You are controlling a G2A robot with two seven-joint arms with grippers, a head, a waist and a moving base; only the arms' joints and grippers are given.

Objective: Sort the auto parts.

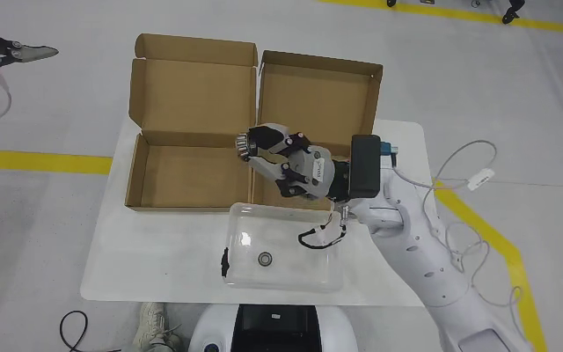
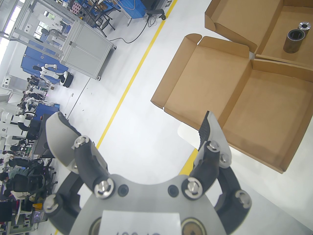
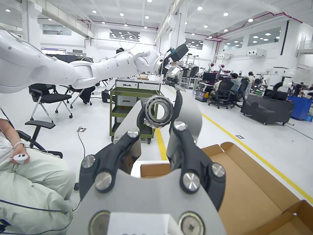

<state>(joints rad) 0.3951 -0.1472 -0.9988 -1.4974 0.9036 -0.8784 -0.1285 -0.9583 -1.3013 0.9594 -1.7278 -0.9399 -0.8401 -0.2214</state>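
A steel bearing ring (image 1: 241, 146) (image 3: 158, 110) is pinched between the fingers of my right gripper (image 1: 249, 146) (image 3: 158, 114), which hangs over the far right corner of the left cardboard box (image 1: 189, 176). The right cardboard box (image 1: 317, 101) (image 2: 276, 37) holds a dark sleeve (image 2: 294, 41) and a small metal cylinder (image 2: 304, 26). The left box (image 2: 264, 113) looks empty inside. My left gripper (image 2: 133, 121) (image 1: 31, 53) (image 3: 177, 84) is open with nothing in it, far off the table to the left of the boxes.
A clear plastic tray (image 1: 242, 220) sits at the table's near edge; in it lies a small ring part (image 1: 265, 259), and a black piece (image 1: 225, 262) is at its left rim. A black cable (image 1: 321, 236) from the right arm hangs over it. Both box lids stand open at the back.
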